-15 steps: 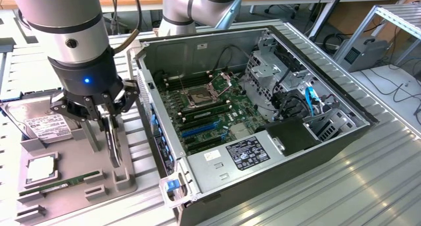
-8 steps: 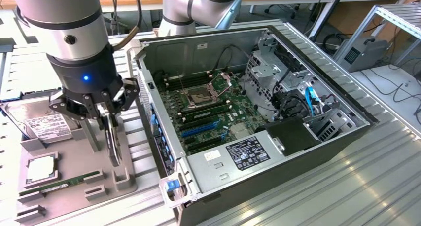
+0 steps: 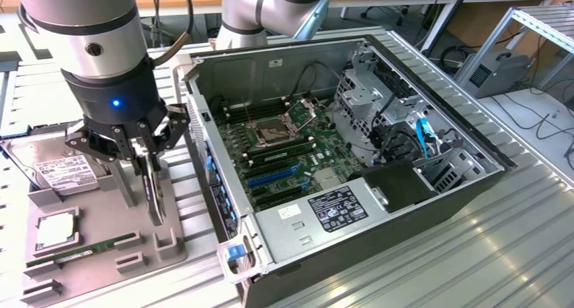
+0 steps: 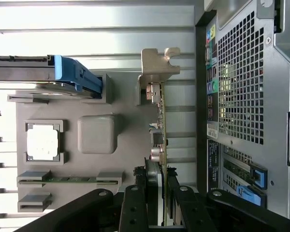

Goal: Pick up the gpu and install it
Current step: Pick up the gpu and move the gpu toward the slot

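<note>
The gpu [image 3: 154, 202] is a thin dark card standing on edge over the grey tray [image 3: 107, 271], at the exterior view's left, beside the open computer case [image 3: 377, 207]. My gripper [image 3: 144, 187] reaches straight down and is shut on it, one finger on each face. In the wrist view the gpu [image 4: 160, 130] shows edge-on with its pale metal end bracket [image 4: 157, 65] at the far end, and my gripper [image 4: 157, 188] clamps its near part. Whether the card's lower edge still touches the tray I cannot tell.
On the tray lie a silver hard drive [image 3: 58, 170], a CPU [image 3: 56, 231] and a green RAM stick [image 3: 80, 252]. Inside the case the motherboard [image 3: 287, 146] has blue slots [image 3: 273, 177]. The case's rear panel [image 4: 246, 96] stands close beside the card.
</note>
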`<action>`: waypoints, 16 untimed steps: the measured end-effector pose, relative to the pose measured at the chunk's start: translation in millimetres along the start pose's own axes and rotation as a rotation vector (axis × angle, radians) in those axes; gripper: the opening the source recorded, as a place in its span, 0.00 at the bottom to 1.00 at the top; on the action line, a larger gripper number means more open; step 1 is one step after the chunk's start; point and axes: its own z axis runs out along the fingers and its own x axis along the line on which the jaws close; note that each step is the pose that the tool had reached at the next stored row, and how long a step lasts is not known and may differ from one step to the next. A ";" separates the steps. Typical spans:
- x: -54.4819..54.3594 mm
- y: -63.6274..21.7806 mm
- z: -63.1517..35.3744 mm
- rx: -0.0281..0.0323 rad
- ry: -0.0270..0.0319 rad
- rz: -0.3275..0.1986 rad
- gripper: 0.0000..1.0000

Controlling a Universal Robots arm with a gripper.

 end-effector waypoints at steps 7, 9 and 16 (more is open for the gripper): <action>-0.1 0.0 -3.3 0.0001 0.0000 0.000 0.27; -0.1 0.1 -4.2 0.0001 0.0000 0.000 0.27; -0.2 0.2 -8.8 0.0001 0.0001 0.000 0.27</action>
